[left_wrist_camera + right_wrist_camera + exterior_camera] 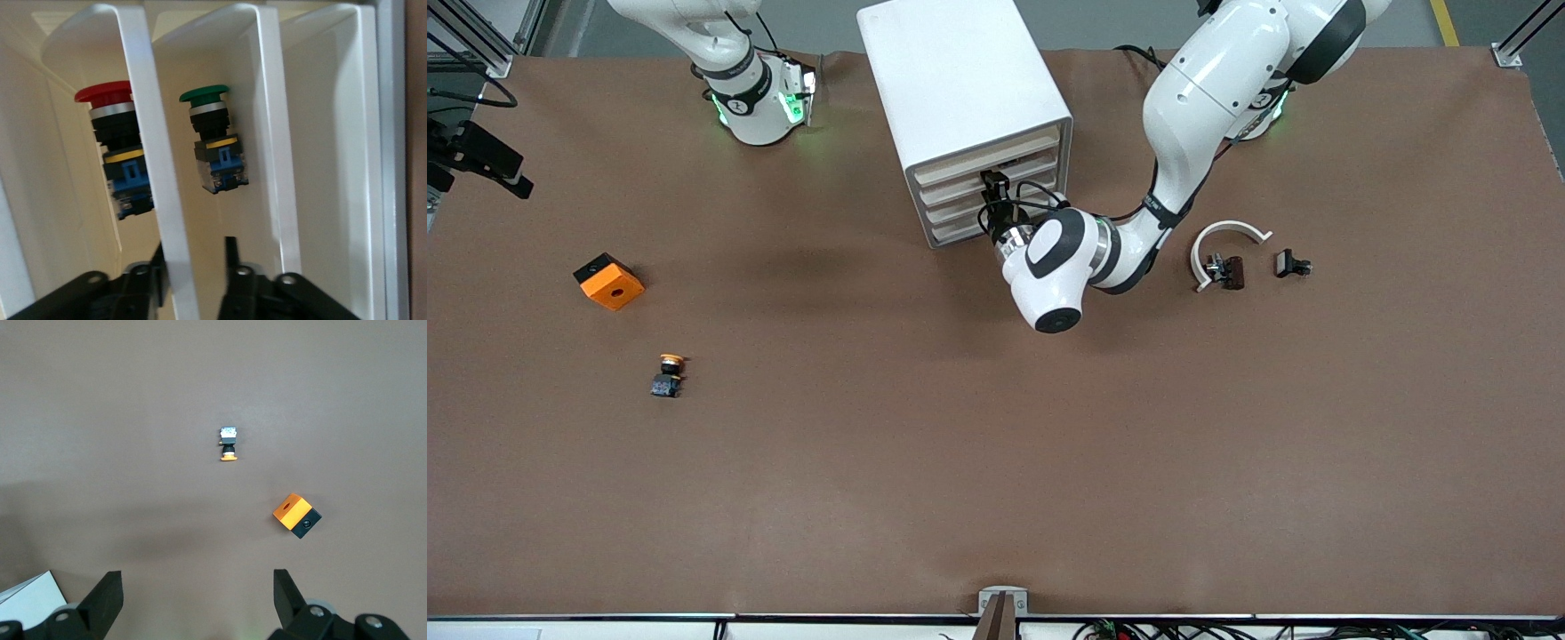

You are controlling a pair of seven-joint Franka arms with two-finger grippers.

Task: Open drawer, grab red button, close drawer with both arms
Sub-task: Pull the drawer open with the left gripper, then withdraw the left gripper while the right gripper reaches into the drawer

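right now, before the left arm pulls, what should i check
1. Left gripper lined up on a drawer lip at the cabinet front: ok.
2. Firm hold on that lip: cannot tell.
3. That lip belongs to the drawer holding the red button, not the one with the green button: cannot tell.
4. All drawer fronts flush, none pulled out yet: ok.
5. Right gripper open and waiting over the table toward the right arm's end, away from the cabinet: ok.
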